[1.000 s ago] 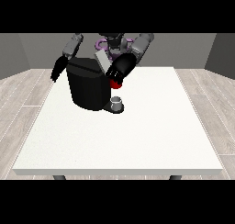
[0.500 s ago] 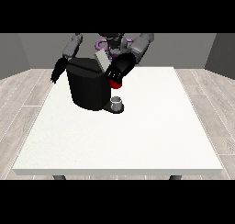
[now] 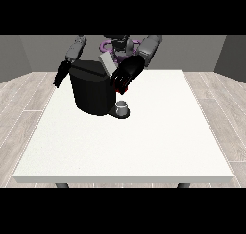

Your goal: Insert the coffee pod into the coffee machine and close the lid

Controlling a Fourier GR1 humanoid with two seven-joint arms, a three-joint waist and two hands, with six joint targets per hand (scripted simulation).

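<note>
Fingers of the hand at the view's right [image 3: 126, 75] curl downward at the machine's [image 3: 93, 91] right front edge, just over a red thing at the machine [image 3: 118, 90]; whether they clamp anything, cannot tell. Hand at the view's left [image 3: 61, 73] hangs beside the machine's left side, fingers unclear. Grey cup [image 3: 123, 106] sits on the machine's base, on the table [image 3: 144, 142]. Lid [image 3: 107, 63] stands tilted open.

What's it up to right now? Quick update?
Hand at the view's right at the coffee machine, fingers unclear. Other hand hangs beside it. Red pod partly seen under the fingers of the hand at the view's right. Grey cup below.
</note>
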